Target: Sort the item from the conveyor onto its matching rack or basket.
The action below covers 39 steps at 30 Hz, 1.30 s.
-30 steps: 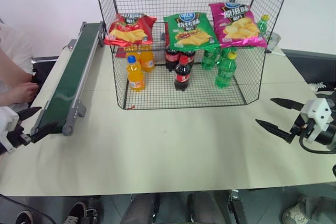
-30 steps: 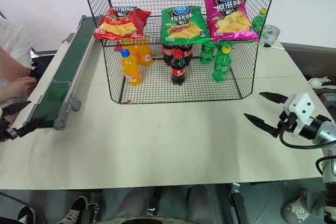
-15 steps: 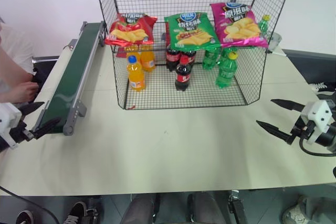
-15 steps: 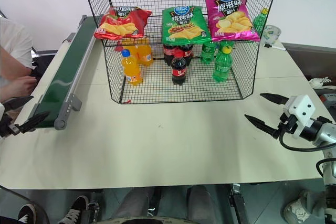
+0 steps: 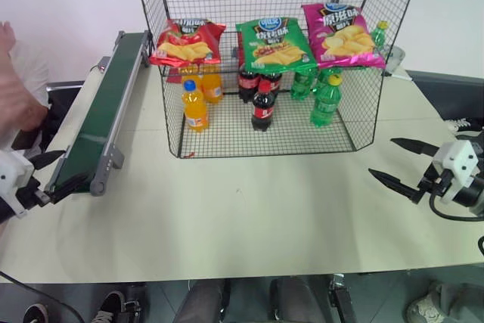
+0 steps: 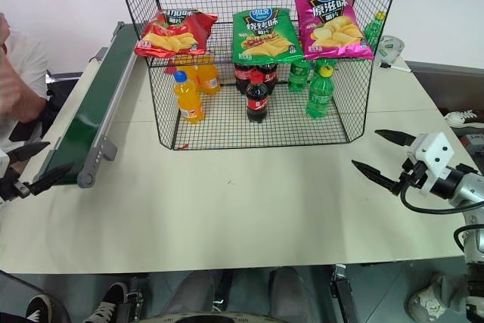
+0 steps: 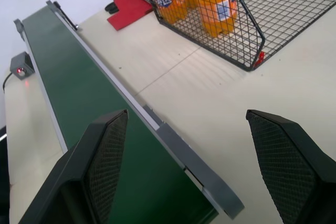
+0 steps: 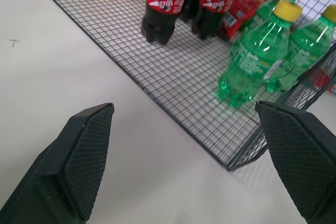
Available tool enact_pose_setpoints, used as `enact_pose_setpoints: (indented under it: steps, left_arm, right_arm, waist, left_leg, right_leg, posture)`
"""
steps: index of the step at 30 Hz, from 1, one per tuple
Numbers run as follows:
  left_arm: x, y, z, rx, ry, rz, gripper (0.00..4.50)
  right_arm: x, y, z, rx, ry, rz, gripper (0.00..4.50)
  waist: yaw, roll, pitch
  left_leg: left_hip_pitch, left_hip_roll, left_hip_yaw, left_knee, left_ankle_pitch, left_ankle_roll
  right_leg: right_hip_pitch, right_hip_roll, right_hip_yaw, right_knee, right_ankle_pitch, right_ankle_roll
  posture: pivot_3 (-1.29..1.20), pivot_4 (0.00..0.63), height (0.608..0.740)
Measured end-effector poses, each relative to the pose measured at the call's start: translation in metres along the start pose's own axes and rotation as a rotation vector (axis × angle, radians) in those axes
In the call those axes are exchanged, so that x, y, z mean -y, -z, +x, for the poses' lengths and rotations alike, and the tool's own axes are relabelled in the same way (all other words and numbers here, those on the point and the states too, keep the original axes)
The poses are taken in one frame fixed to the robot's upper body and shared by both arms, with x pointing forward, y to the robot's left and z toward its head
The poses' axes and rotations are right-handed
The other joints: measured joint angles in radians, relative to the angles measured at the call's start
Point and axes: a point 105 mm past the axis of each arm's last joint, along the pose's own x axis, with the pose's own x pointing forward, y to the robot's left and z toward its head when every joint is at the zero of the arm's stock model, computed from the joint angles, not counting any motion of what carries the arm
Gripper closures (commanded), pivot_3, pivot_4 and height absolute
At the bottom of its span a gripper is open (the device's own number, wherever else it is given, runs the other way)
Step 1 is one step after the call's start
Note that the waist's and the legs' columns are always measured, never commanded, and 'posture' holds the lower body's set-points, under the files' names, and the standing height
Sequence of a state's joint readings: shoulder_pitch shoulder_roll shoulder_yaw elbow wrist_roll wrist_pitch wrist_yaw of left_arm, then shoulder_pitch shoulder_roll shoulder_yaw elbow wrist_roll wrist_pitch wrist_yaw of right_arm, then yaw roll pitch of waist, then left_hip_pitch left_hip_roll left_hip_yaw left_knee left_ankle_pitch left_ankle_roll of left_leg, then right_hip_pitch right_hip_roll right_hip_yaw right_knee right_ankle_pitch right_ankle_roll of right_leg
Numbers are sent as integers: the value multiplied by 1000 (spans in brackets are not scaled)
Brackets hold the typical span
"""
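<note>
The shiny red crisp bag [image 5: 186, 42] lies on the middle tier of the black wire rack [image 5: 378, 111], at its left end. The dark-green conveyor [image 5: 106, 111] runs along the table's left side, and its belt [image 7: 68, 93] is bare. My left gripper [image 5: 76, 164] hovers open at the conveyor's near end, one finger [image 7: 105, 156] over the belt. My right gripper [image 5: 380, 156] is open over the table, right of the rack's front corner, and holds nothing. Through the right wrist view, the rack's bottom tier [image 8: 184, 77] lies ahead.
A green bag [image 5: 274, 43] and a pink bag [image 5: 340, 34] lie beside the red one. Orange [image 5: 194, 105], cola [image 5: 262, 109] and green bottles [image 5: 324, 100] stand on the bottom tier. A person's hand [image 5: 13, 88] is at the far left. A flat red thing [image 7: 131, 9] lies between the conveyor and the rack.
The person's hand at the far left has lifted from beside the conveyor to higher up. Both grippers have stayed put and open.
</note>
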State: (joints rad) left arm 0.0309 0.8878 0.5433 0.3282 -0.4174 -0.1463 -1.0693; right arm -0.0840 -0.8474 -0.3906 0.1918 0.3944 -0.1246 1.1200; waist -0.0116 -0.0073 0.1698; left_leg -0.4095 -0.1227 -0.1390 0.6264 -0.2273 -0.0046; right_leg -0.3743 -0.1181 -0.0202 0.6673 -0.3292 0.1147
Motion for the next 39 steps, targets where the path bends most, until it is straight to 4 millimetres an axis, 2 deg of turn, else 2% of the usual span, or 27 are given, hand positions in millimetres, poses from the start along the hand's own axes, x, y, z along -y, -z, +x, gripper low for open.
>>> enact_pose_setpoints:
  steps: [12, 17, 25, 39]
  left_arm:
    - [8, 2, 2, 17, -3, -17, 753]
    - [22, 10, 5, 20, 5, -54, 753]
    - [23, 7, 5, 21, 3, -51, 753]
    - [23, 9, 4, 15, -5, -52, 753]
  right_arm:
    - [-1, 2, 0, -5, -6, -12, 0]
    - [-4, 3, 3, -5, -21, -6, 0]
    - [-16, -13, 10, 82, -99, 38, 0]
    - [-75, -40, 65, 224, -195, 197, 0]
  waist:
    - [0, 0, 0]
    - [0, 0, 0]
    - [1, 1, 0]
    - [2, 1, 1]
  left_leg:
    - [0, 0, 0, -1, 0, 0]
    - [0, 0, 0, -1, 0, 0]
    - [0, 0, 0, 0, 0, 0]
    - [0, 0, 0, -2, 0, 0]
  right_leg:
    - [0, 0, 0, -1, 0, 0]
    - [1, 0, 0, -1, 0, 0]
    - [0, 0, 0, -1, 0, 0]
    - [0, 0, 0, -2, 0, 0]
  posture:
    - [0, 150, 740]
    - [0, 150, 740]
    - [0, 150, 740]
    - [0, 150, 740]
